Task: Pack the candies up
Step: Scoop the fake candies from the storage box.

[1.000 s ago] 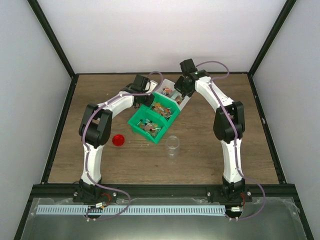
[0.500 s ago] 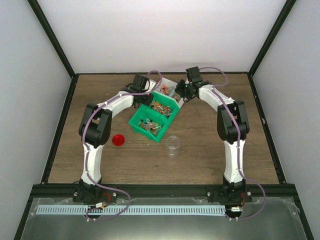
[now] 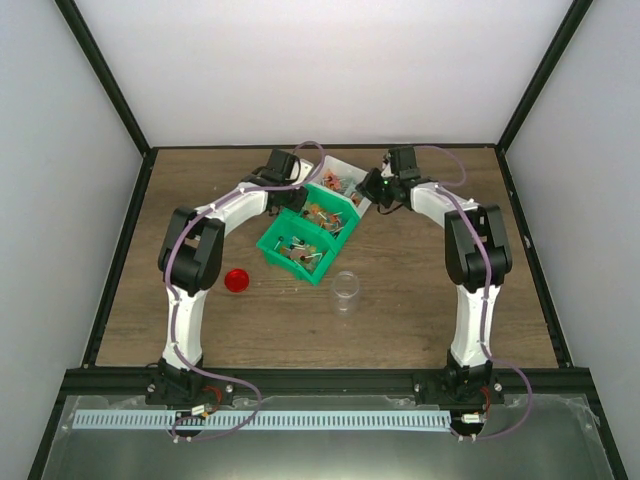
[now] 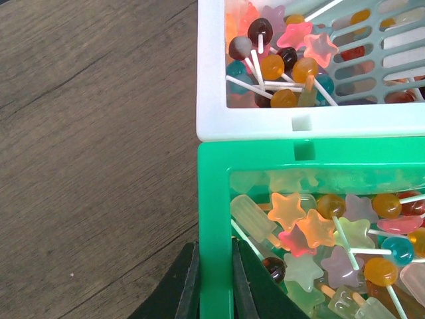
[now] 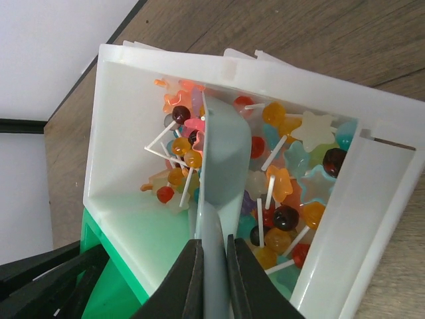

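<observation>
The candies are small lollipops and star sweets in mixed colours. They fill a white bin and the green bins beside it. They show in the right wrist view, the left wrist view and the top view. My left gripper is shut on the green bin's side wall. My right gripper is shut on the handle of the pale blue-green scoop, whose head lies among the candies in the white bin. The slotted scoop head also shows in the left wrist view.
A clear empty jar stands upright in front of the green bins. The round red lid lies to the left of the jar on the wooden table. Both arms meet over the bins at the back middle.
My right wrist has swung to the right and lower, bringing the scoop down into the white bin. My left gripper has stayed on the green bin wall.
</observation>
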`<action>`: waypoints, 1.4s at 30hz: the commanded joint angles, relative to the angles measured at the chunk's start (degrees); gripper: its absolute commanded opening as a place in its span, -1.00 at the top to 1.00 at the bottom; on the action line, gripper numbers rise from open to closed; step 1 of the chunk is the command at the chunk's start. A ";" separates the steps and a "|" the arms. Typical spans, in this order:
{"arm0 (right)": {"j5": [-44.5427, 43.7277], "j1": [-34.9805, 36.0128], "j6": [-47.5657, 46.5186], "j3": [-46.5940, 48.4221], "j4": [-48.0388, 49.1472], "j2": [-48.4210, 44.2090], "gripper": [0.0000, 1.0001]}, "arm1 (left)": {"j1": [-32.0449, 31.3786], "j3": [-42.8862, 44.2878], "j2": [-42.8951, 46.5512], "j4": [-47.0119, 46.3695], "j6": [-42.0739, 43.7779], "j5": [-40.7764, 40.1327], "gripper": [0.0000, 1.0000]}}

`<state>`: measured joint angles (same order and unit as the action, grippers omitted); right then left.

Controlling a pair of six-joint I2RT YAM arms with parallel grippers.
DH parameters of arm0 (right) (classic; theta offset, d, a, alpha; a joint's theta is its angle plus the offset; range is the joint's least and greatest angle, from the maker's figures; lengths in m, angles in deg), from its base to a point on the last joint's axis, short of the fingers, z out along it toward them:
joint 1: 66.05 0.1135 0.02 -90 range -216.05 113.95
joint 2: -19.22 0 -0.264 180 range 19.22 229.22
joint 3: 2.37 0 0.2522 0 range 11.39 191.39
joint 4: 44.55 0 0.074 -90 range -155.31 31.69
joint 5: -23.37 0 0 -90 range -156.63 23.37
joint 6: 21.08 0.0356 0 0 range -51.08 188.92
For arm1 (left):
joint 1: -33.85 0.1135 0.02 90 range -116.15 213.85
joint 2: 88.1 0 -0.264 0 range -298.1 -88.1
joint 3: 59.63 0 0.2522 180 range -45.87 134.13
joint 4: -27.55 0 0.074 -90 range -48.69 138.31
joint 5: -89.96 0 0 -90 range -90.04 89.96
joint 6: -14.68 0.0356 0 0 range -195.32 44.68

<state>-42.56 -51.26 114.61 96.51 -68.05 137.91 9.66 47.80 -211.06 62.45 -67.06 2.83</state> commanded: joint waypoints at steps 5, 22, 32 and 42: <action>4.67 -1.25 -2.80 -4.41 -4.53 -2.58 0.99 | -1.51 -0.37 -4.02 2.46 1.55 1.17 0.92; 10.38 -3.91 -2.32 -10.42 2.93 -8.64 0.99 | -1.57 -1.03 -4.02 1.84 2.01 0.07 0.92; 20.19 -7.66 -0.23 -17.76 13.11 -10.44 0.99 | -1.57 -1.04 -4.31 1.78 1.64 -0.31 0.92; 20.96 -8.33 0.06 -18.15 13.01 -12.79 0.99 | -1.57 -1.09 -4.14 1.86 1.69 -0.85 0.92</action>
<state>-27.24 -60.40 114.61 78.68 -53.27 129.01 8.81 48.19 -211.50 61.93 -65.23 3.20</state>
